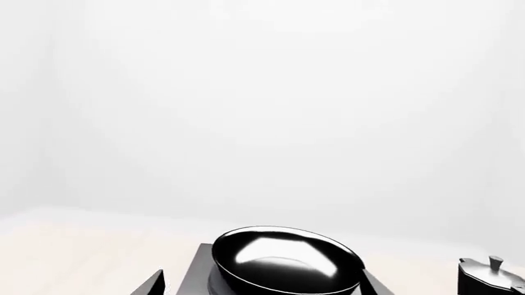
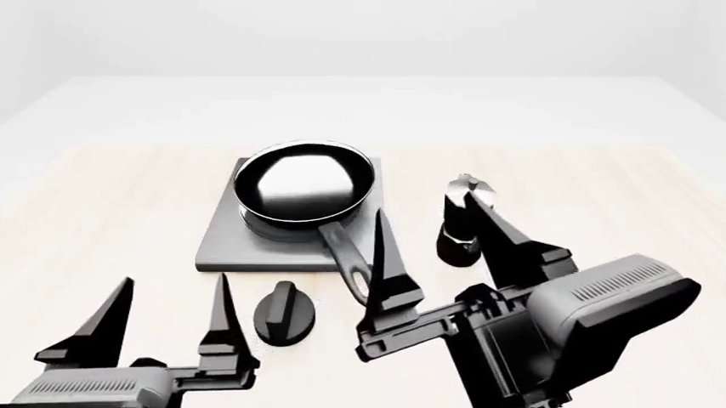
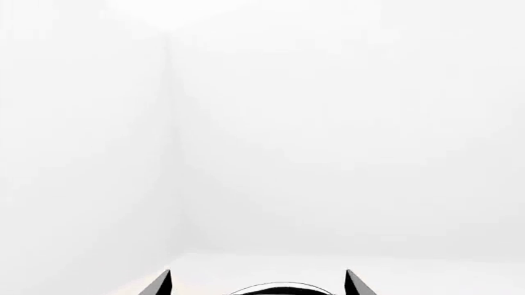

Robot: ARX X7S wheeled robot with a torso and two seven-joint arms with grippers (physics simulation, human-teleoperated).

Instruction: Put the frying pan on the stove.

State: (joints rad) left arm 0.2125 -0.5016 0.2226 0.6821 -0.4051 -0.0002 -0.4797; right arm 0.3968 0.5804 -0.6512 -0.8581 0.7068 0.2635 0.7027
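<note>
A: Any readable text or brand marks?

B: None I can make out. The right gripper's housing has a ribbed vent pattern, no lettering. Pan, pot and knob are plain.

A: Start nearest the robot. Grippers?

B: Left gripper (image 2: 165, 319) is low at the near left in head view, fingers spread apart, nothing between them. Right gripper (image 2: 443, 246) is near right, fingers also wide apart and holding nothing. One right fingertip (image 2: 383, 223) overlaps the pan handle in that view; can't tell if it touches.

A: Next out?

B: Small round black knob (image 2: 284, 313) lies on the pale wooden table (image 2: 102, 221), just in front of the stove's near edge, between the two grippers. The moka pot (image 2: 463, 223) stands upright to the right of the stove, apart from it, partly behind the right gripper's outer finger.

A: Task items?

B: The frying pan (image 2: 304, 189) sits on the stove (image 2: 227, 242), bowl over the middle and toward the far side of the plate. Its handle (image 2: 346, 259) runs back toward the robot, past the stove's near edge, end hole visible.

A: Anything in the pan?

B: Empty, only bright reflection on the inside. Left wrist view confirms: pan (image 1: 287, 261) on the grey plate (image 1: 195, 273), moka pot (image 1: 488, 276) off to the side.

A: Right wrist?

B: Just two fingertips and a sliver of pan rim (image 3: 279, 287) between them, against a white wall.
</note>
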